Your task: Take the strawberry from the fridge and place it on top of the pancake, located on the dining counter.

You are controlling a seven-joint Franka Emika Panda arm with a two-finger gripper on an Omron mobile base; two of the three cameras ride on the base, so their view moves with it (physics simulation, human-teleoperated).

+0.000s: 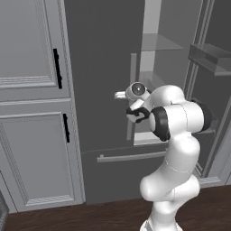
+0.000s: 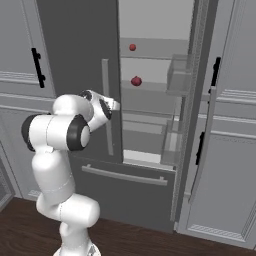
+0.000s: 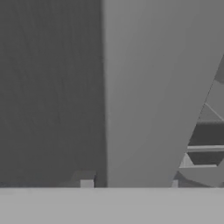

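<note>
Gripper [image 2: 114, 105] hung close before the fridge [image 2: 80, 50], beside its left door's pale bar handle [image 2: 107, 107]; how wide its jaws stood could not be told. Farther in, past the open right door, the strawberry [image 2: 132, 47] sat on an upper glass shelf [image 2: 155, 56], with a larger crimson fruit [image 2: 136, 81] one shelf below.

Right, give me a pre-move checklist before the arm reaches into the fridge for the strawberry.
1. Right door of the fridge open: ok.
2. Strawberry in sight on the upper shelf: ok.
3. Told apart from the larger crimson fruit one shelf lower: ok.
4. Gripper inside the fridge: not ok, it sits by the closed left door's handle.
5. Gripper open: cannot tell.
6. Gripper empty: ok.
</note>
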